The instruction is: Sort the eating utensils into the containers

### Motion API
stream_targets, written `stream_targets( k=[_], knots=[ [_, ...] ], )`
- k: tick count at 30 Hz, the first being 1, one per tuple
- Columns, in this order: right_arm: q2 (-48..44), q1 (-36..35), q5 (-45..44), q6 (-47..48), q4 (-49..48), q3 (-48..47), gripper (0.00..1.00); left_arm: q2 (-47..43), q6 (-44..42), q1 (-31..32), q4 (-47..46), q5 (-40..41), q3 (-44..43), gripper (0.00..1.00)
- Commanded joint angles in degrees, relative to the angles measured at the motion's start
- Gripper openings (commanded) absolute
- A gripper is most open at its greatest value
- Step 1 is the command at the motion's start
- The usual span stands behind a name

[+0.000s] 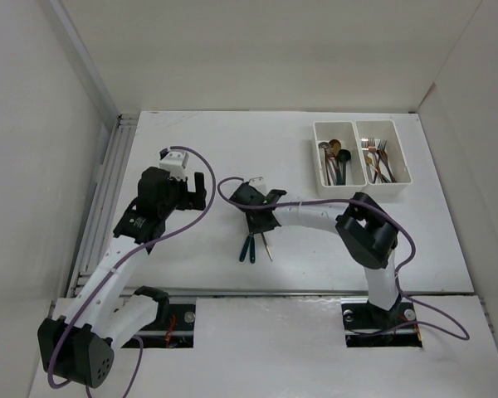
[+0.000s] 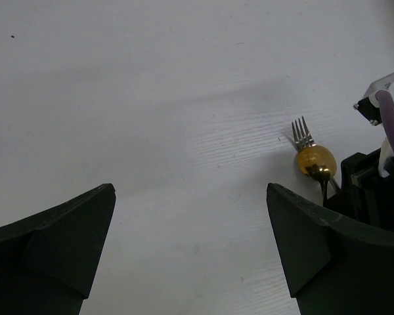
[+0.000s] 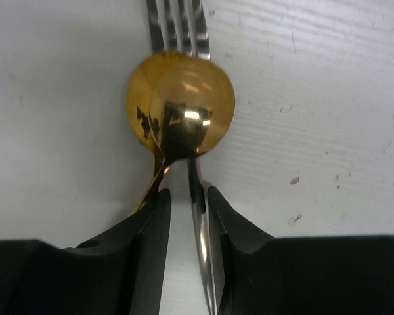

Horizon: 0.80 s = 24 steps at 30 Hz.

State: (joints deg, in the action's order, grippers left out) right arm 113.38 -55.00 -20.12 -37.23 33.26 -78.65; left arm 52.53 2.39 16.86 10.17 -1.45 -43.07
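From above, the right gripper (image 1: 260, 217) reaches out over the middle of the white table (image 1: 199, 133). It sits low over the head end of a small bundle of loose utensils (image 1: 256, 246). Two dark green handles (image 1: 247, 249) and a silver stem (image 1: 266, 247) trail from under it toward the arm bases. How its fingers stand cannot be told here. Well beyond that gripper, toward the right arm's side and the far edge, sits the two-compartment tray (image 1: 358, 149). It holds spoons (image 1: 335, 159) in the compartment nearer the gripper and forks (image 1: 377, 159) in the farther one. The left gripper (image 1: 197, 192) hangs on the opposite side of the right gripper, apart from it. The left wrist view shows the left gripper (image 2: 190, 197) spread wide over bare table, holding nothing. The right gripper (image 2: 371, 190) stands at the edge of that view; just ahead of it lie a gold spoon bowl (image 2: 315, 161) and, beyond that, fork tines (image 2: 303, 133). In the right wrist view the right gripper (image 3: 187, 197) is down at the table, its fingers (image 3: 151, 230) only narrowly apart. A shiny stem (image 3: 202, 256) runs between them, close against one finger, with a strip of table showing beside the other, so no pinch is made. Directly ahead of the fingertips the gold spoon bowl (image 3: 194, 105) overlaps a second gold bowl (image 3: 139, 98), both lying over the fork tines (image 3: 177, 26). The stem belongs to the fork.
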Motion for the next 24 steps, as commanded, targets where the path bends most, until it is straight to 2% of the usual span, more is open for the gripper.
stream_targets(
  k=[1,4,6,11,16,19,24],
  knots=[
    [4.12,2.52,0.16,1.89,0.32,-1.23,0.35,-1.56,-0.45,-0.16,-1.21,0.40,0.44,1.00],
    [5.61,3.15,0.87,3.74,-0.38,-1.24,0.19,-2.08,-0.46,-0.16,-1.74,1.09,0.97,1.00],
    [6.32,3.15,0.87,4.36,-0.38,-1.76,0.00,-2.08,-0.46,-0.16,-1.74,1.10,0.97,1.00],
    [4.93,3.15,-2.02,6.30,3.47,-1.16,0.00,-2.08,-0.46,-0.16,-2.26,1.63,1.50,1.00],
    [-0.43,8.06,-12.82,9.36,11.29,-0.10,0.00,-2.08,-0.46,-0.16,-2.26,1.63,1.50,1.00],
    [-2.46,8.07,-22.03,12.35,16.39,-2.80,0.00,-2.08,-0.99,-0.16,-2.26,1.63,1.50,1.00],
    [-2.46,6.23,-26.64,15.35,20.35,-5.45,0.00,-2.61,-0.99,-0.16,-2.79,1.63,1.50,1.00]
  ],
)
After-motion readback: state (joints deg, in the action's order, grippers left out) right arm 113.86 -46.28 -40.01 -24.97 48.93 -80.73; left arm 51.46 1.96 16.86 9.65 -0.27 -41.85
